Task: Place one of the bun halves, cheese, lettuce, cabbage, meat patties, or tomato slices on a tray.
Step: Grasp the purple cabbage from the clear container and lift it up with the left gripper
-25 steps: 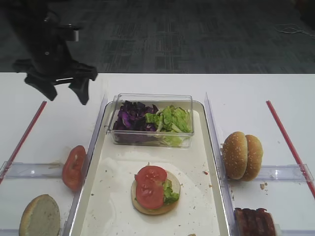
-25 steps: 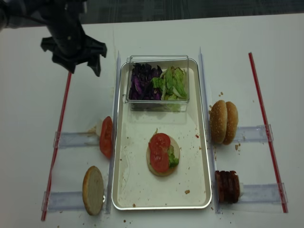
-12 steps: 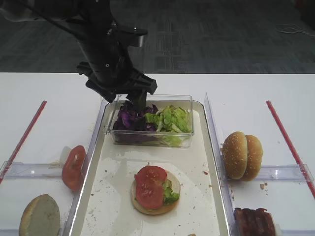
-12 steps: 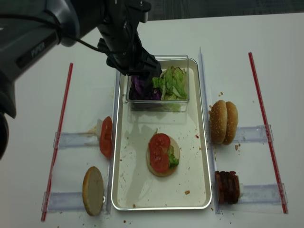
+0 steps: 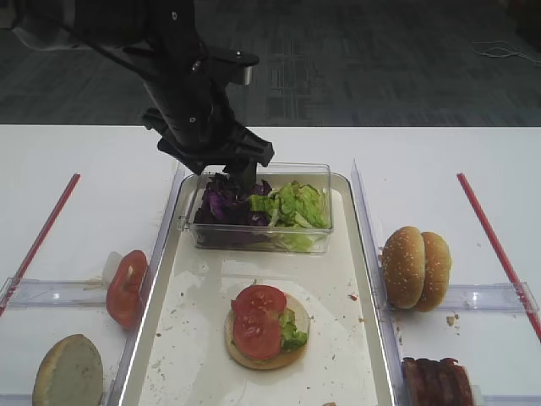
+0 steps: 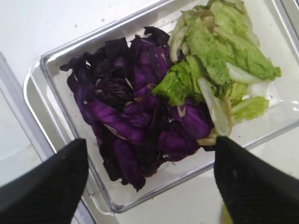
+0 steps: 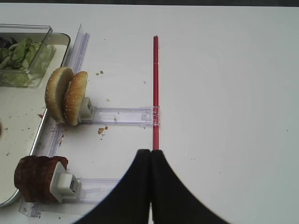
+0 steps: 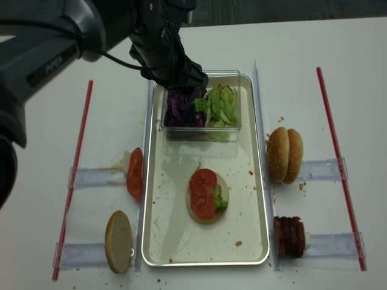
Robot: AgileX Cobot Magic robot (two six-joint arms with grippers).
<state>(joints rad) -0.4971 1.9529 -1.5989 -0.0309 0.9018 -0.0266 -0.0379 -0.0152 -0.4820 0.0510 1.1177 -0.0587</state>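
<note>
One tray [image 5: 359,338] and one clear box [image 5: 262,237]. Four bun halves [image 5: 414,266]: two upright together, one alone, one on the tray. Three tomato slices [image 5: 258,321], two red strips [image 8: 338,157]; the meat patties [image 8: 289,237] cannot be counted.

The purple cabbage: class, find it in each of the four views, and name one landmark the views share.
Exterior high: cabbage, upper centre.
Realsense, upper centre-left.
Left wrist, filling the centre.
Right wrist: a sliver at the top-left corner.
Shared landmark: the lettuce beside it.

Both exterior views look down on the tray [image 5: 355,279] — one slanted from the front, one steeper — while the left wrist camera hangs close over the clear box [image 6: 70,60] and the right wrist faces the table's right side.
</note>
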